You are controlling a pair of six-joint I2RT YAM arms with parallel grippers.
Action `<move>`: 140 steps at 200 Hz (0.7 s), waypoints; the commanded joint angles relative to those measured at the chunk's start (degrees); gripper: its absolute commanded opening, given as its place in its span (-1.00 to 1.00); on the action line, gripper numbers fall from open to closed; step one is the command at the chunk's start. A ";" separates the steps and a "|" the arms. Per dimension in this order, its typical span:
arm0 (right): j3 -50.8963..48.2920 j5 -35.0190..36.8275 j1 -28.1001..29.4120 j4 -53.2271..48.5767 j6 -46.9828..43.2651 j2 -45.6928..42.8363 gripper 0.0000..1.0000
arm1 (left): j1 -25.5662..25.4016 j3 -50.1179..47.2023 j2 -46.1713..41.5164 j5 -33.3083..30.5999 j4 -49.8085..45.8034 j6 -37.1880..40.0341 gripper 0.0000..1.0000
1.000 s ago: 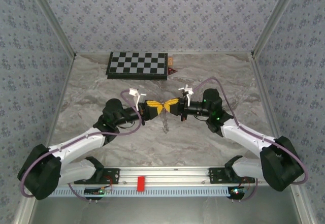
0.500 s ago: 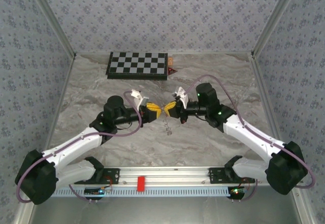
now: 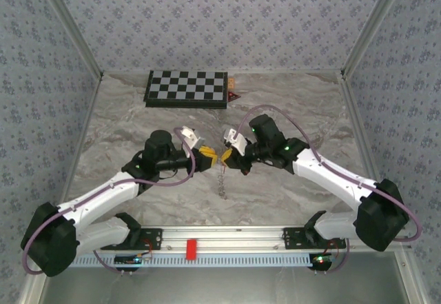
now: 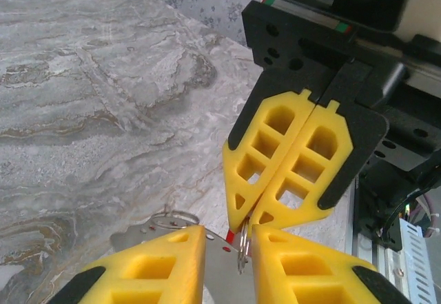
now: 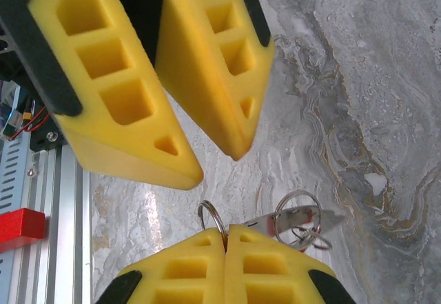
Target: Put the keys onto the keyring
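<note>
Grey marbled table [image 3: 124,118], floral-papered walls [image 3: 207,21], chessboard [image 3: 186,87] at far edge, right gripper [image 5: 225,235] pinching keyring [image 5: 209,214], left gripper [image 4: 227,238] slightly parted.

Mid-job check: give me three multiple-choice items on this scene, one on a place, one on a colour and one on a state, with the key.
1. Where on the table does the checkerboard lie?
A. At the near edge, by the arm bases
B. At the far edge, left of centre
C. Under the right hand

2. What colour are the fingers of both hands?
A. Yellow
B. Blue
C. White

3. What state is the right hand in?
A. Open wide
B. Shut on a small metal ring
C. Shut, holding nothing

Key:
1 B: in the top view the board sits at the far edge, left of centre.
2 A: both wrist views show yellow fingers on both hands.
3 B: in the right wrist view its fingers are pressed together, with the ring pinched at their tips.
</note>
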 commanded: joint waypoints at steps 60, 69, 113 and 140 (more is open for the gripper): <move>1.86 -0.51 0.28 0.04 -0.93 -0.02 -1.00 | 0.27 3.37 4.14 4.99 -2.18 2.03 -0.52; 1.79 -0.65 0.26 0.29 -0.85 0.00 -1.00 | 0.22 3.46 4.38 5.30 -2.10 2.01 -0.52; 1.34 0.32 0.05 0.48 -0.37 0.07 -1.00 | 0.44 2.00 1.57 6.27 0.14 1.04 -0.52; 1.37 -0.47 0.02 1.15 -0.01 0.00 -1.00 | 0.44 1.55 0.50 5.65 -0.27 1.47 -0.52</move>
